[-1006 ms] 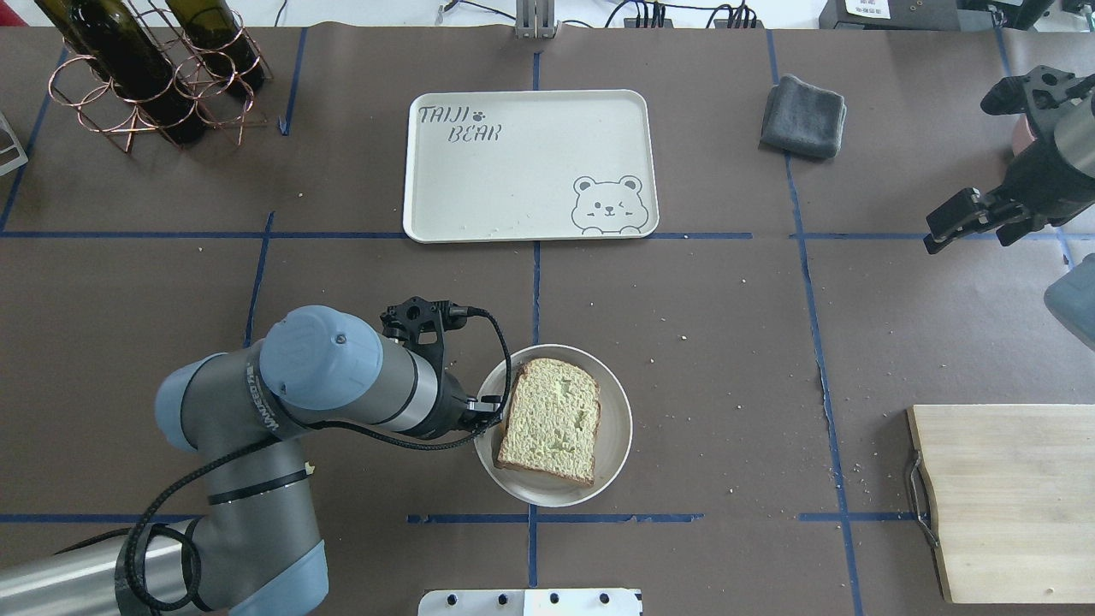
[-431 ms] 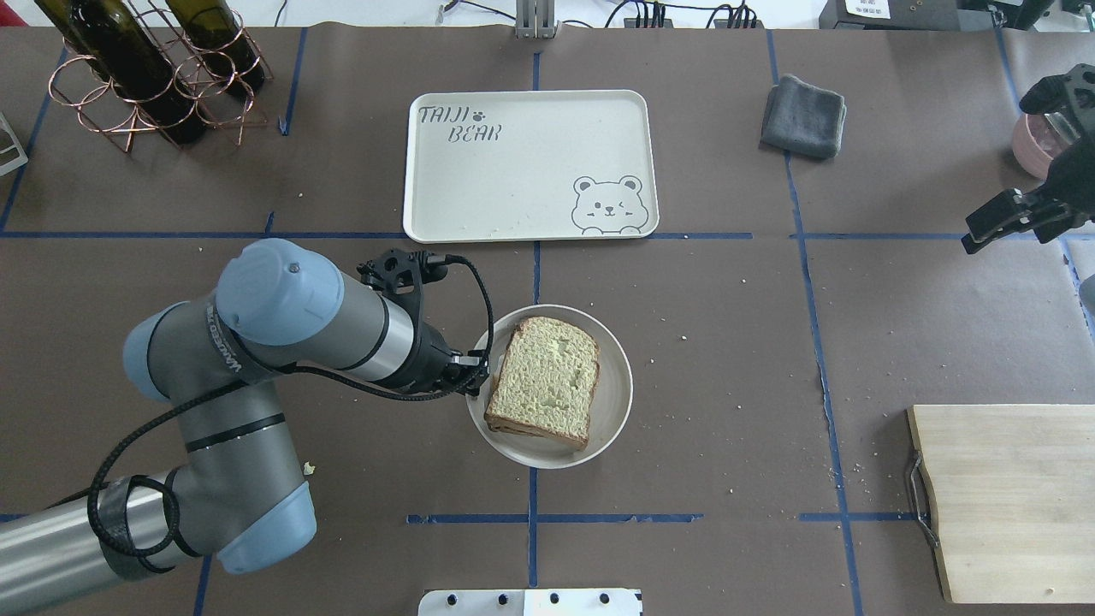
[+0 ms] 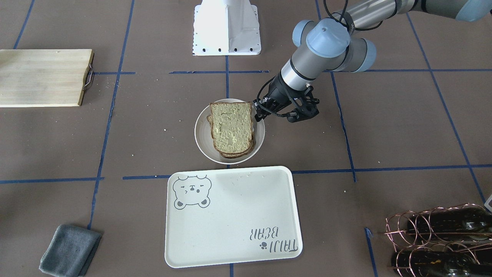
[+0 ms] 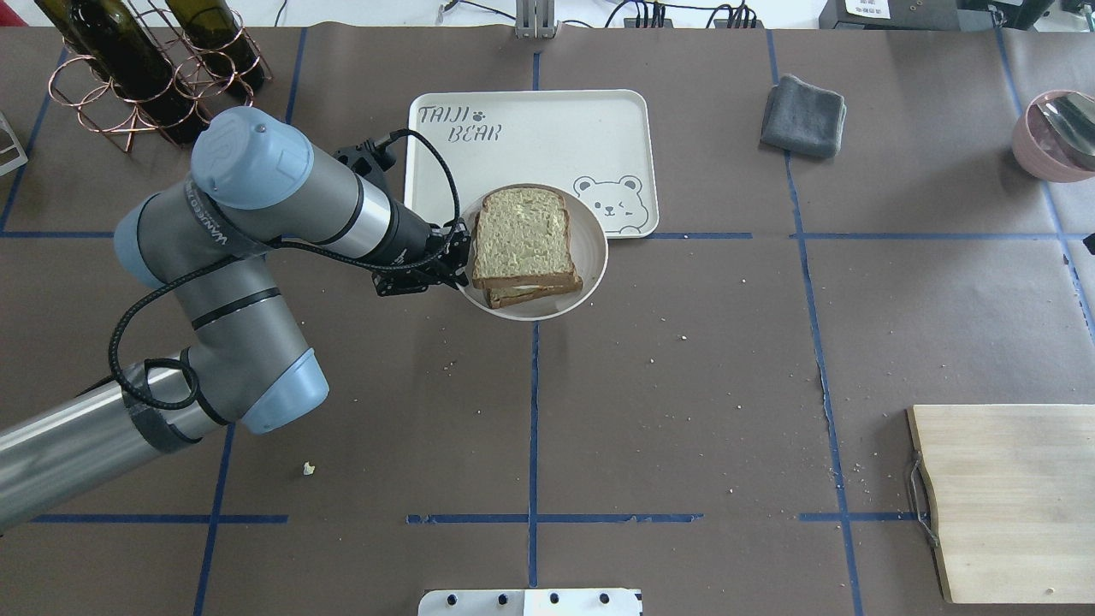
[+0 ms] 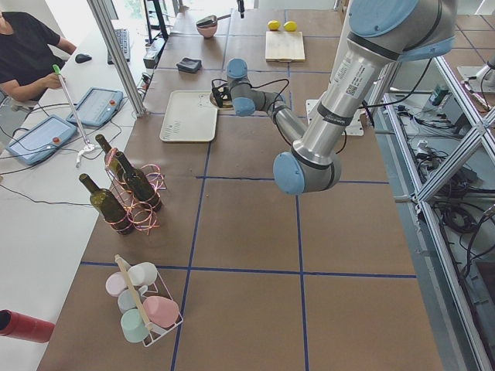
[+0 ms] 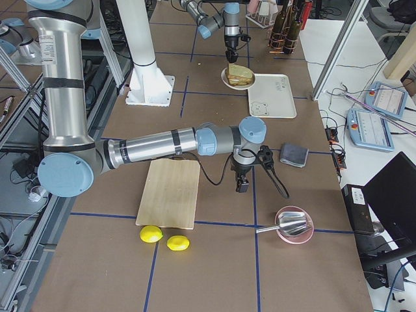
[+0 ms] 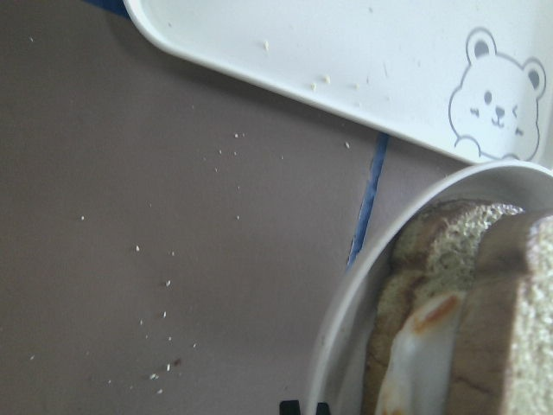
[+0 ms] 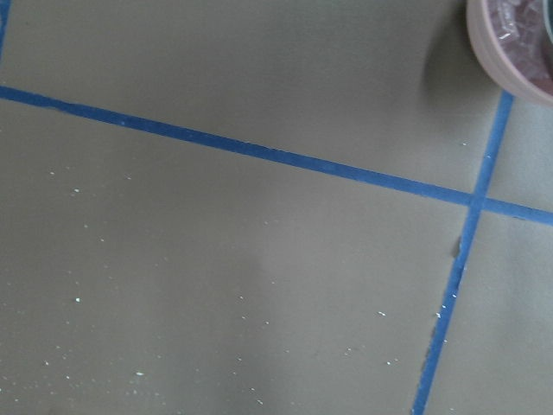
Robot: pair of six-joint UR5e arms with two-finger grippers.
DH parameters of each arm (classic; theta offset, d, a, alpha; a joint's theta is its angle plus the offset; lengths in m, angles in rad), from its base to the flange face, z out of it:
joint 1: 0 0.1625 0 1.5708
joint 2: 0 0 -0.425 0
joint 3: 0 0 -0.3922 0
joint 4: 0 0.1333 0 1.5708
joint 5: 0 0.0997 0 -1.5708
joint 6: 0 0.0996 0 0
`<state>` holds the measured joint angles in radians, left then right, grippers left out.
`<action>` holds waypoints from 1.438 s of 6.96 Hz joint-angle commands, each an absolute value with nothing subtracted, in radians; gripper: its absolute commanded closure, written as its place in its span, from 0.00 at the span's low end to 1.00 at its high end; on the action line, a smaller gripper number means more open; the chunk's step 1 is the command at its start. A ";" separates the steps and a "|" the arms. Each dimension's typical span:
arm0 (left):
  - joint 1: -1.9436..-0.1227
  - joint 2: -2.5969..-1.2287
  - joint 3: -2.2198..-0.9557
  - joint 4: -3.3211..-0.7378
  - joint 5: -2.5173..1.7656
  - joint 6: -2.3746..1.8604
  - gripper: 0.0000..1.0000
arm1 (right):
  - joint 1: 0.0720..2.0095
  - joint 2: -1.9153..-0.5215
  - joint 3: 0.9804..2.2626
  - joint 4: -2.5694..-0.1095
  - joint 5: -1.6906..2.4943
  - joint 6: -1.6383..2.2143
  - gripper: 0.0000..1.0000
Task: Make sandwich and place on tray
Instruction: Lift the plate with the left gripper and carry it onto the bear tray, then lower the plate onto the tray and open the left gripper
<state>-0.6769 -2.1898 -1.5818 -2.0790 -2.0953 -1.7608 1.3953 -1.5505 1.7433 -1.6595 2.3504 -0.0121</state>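
Note:
The sandwich [image 4: 522, 235] is two greenish-tan bread slices stacked on a round white plate [image 4: 592, 244]. White egg [image 7: 415, 346] shows between the slices in the left wrist view; the yolk is hidden. My left gripper [image 4: 462, 257] is shut on the plate's left rim and holds it lifted, level, at the near edge of the cream bear tray [image 4: 513, 128]. In the front-facing view the left gripper [image 3: 258, 111], the plate [image 3: 201, 132] and the tray [image 3: 230, 223] also show. My right gripper [image 6: 242, 186] hangs low over the table near the cutting board; I cannot tell its state.
A wine-bottle rack [image 4: 145, 68] stands back left, a grey cloth [image 4: 804, 115] back right, and a pink bowl with a spoon [image 4: 1056, 133] far right. A wooden cutting board [image 4: 1009, 496] lies front right, with two lemons [image 6: 151, 234] beside it.
My left arm has carried the plate with the sandwich away from the robot to the tray's near edge. My right arm has drawn back out of the overhead view.

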 commanded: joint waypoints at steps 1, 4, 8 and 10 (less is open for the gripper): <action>-0.728 -2.276 -1.442 -2.094 -2.097 -1.908 1.00 | 1.431 -1.551 1.720 -1.649 2.350 -0.029 0.00; -0.756 -2.388 -1.196 -2.261 -2.035 -2.167 1.00 | 1.431 -1.546 1.717 -1.649 2.345 -0.029 0.00; -0.717 -2.460 -1.028 -2.349 -1.913 -2.215 1.00 | 1.436 -1.543 1.715 -1.651 2.355 -0.005 0.00; -0.698 -2.467 -1.023 -2.349 -1.904 -2.215 1.00 | 1.437 -1.545 1.715 -1.651 2.355 -0.005 0.00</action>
<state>-0.7101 -2.4627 -1.0285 -2.3473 -1.9140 -2.2146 1.4372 -1.5441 1.7149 -1.6506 2.3544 -0.0052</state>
